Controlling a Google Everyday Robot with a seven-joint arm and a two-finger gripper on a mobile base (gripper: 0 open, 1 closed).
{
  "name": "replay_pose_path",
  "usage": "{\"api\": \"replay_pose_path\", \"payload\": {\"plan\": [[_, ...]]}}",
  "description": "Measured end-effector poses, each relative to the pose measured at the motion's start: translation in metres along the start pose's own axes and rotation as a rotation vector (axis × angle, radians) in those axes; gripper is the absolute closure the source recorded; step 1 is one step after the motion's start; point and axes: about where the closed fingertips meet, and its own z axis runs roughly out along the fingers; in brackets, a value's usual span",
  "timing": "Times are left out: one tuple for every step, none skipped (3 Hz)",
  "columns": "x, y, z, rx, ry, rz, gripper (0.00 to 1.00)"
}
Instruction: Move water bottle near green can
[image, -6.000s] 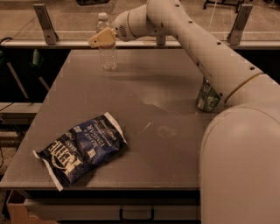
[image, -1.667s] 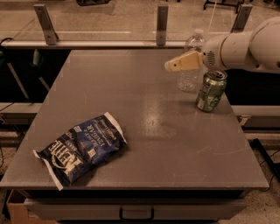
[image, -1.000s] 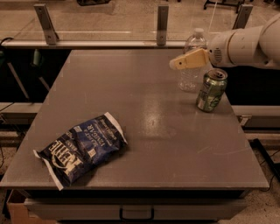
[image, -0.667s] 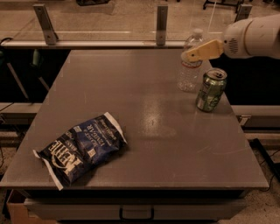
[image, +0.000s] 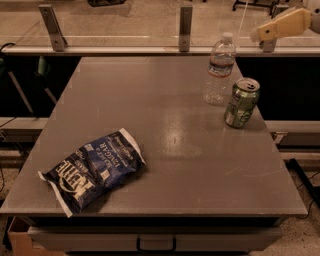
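Since the bottle stands upright just beside the can near the far right corner of the table, placement looks complete, so the gripper hangs clear beyond that corner, spread or pressed together not discernible.

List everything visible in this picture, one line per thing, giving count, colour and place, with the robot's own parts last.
water bottle: one, clear with white cap, upright at the table's far right.
green can: one, green with silver top, upright beside the bottle, nearer the right edge.
chip bag: one, dark blue and white, lying at front left.
table: one, grey, centre of view.
rail posts: three, metal, behind the far edge.
gripper: one, tan, top right corner, in the air above and right of the bottle.
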Motion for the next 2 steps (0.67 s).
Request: {"api": "replay_pose_path", "payload": {"plan": [[-0.025,-0.027,-0.034,-0.019,-0.098,0.009,0.00],[-0.059,-0.039,-0.059,0.015,-0.163,-0.018,0.00]]}}
